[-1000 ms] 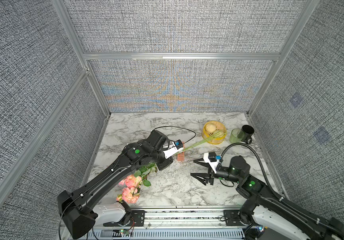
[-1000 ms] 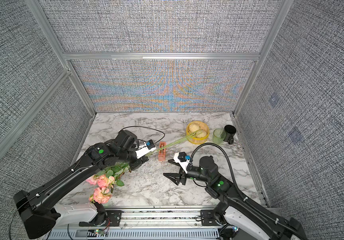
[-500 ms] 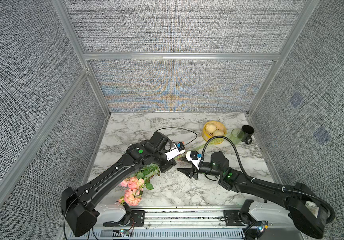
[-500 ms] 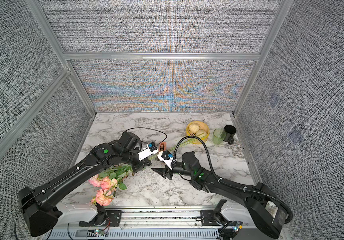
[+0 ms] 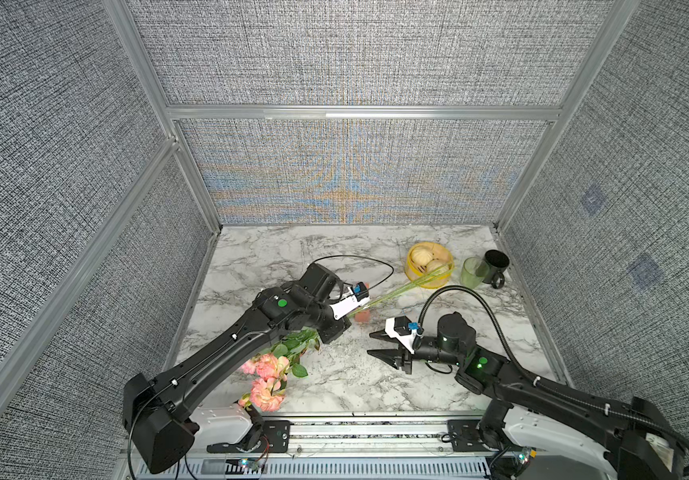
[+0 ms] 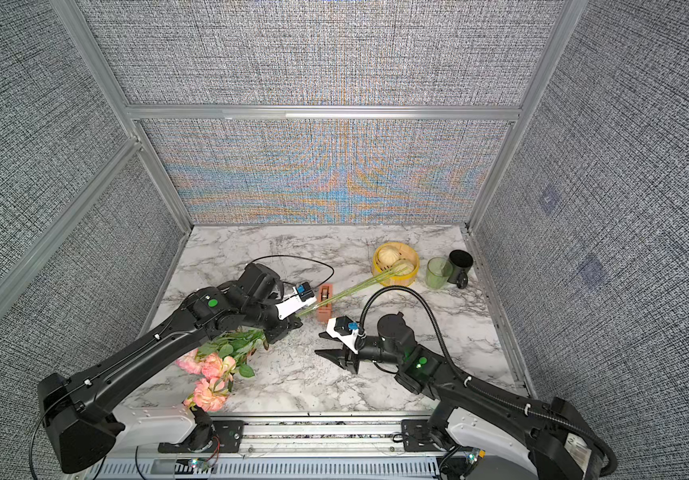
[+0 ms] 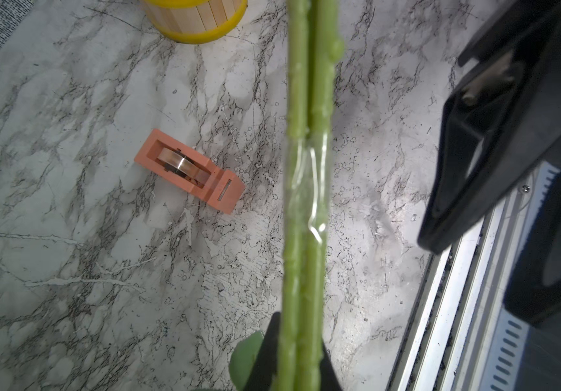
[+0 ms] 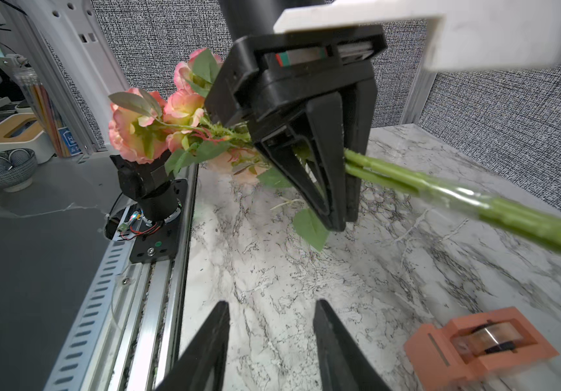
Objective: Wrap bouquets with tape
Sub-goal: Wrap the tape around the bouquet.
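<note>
Right wrist: L jaws clamped on bouquet [image 8: 407, 178]; R jaws apart, empty, over bare table [image 8: 272, 270]; tape [image 8: 482, 342] near.

— How many bouquets do you count?
— One bouquet [image 5: 270, 370]. I make out at least four blooms [image 8: 133, 135], and two stems [image 7: 306, 101] show side by side at my left wrist.
— And tape?
— One tape dispenser [image 7: 189, 171], with one roll [image 7: 179, 162] in it.
— The rest?
— One yellow basket [image 5: 417, 281] with two buns [image 5: 419, 254], one green cup [image 5: 472, 272], one black mug [image 5: 496, 266]. Two grippers, both mine: left gripper [image 8: 335, 221], right gripper [image 5: 370, 343].
</note>
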Available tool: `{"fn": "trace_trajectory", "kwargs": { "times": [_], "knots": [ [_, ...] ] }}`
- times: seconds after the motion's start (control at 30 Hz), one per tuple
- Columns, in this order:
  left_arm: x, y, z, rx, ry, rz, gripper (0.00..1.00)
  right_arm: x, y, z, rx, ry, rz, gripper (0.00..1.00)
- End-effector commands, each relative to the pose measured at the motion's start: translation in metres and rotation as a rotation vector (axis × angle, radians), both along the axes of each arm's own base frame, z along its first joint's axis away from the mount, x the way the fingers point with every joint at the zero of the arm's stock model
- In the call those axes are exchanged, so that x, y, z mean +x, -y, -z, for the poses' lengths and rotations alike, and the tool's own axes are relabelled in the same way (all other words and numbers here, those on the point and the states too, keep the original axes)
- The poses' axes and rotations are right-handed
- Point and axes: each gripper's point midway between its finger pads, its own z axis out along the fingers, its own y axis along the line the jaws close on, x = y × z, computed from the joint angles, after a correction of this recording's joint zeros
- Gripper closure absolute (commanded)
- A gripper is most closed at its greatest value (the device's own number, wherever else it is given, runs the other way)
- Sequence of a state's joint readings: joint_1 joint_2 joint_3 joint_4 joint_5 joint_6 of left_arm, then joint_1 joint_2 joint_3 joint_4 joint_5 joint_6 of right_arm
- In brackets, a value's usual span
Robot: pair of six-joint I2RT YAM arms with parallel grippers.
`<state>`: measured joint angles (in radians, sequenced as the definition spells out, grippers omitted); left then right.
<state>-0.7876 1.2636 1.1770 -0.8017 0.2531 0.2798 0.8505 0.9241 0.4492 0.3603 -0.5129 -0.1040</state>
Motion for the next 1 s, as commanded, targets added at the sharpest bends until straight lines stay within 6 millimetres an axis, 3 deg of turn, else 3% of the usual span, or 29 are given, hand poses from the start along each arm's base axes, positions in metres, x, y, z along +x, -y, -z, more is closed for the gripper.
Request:
{"fn": "trace_trajectory", "kwargs": {
  "times": [0.0, 0.07, 0.23, 0.43, 0.53, 0.63, 0.8, 0.97],
  "knots": [
    [-0.001, -0.002, -0.003, 0.006, -0.003, 0.006, 1.00, 0.006, 0.015, 0.016, -0.064, -0.011, 0.090, 0.52],
    [-0.005, -0.001, -0.003, 0.005, -0.015, 0.019, 1.00, 0.022, 0.026, 0.015, -0.060, 0.006, 0.205, 0.47],
    [-0.011, -0.002, -0.006, -0.002, -0.037, 0.036, 1.00, 0.043, 0.036, 0.002, -0.041, 0.037, 0.280, 0.39],
    [-0.019, -0.009, -0.008, 0.031, -0.049, 0.054, 1.00, 0.044, 0.053, -0.009, -0.045, 0.090, 0.304, 0.39],
    [-0.025, -0.007, -0.012, 0.013, -0.075, 0.077, 1.00, 0.050, 0.058, -0.002, -0.051, 0.111, 0.335, 0.39],
    [-0.030, -0.002, -0.016, -0.016, -0.099, 0.097, 1.00, 0.063, 0.051, 0.009, -0.054, 0.152, 0.350, 0.41],
    [-0.037, 0.008, -0.020, -0.065, -0.149, 0.127, 1.00, 0.078, 0.025, 0.006, 0.004, 0.178, 0.332, 0.46],
    [-0.032, 0.009, -0.019, -0.060, -0.143, 0.114, 1.00, 0.052, -0.009, -0.012, 0.122, 0.216, 0.167, 0.49]
  ]
}}
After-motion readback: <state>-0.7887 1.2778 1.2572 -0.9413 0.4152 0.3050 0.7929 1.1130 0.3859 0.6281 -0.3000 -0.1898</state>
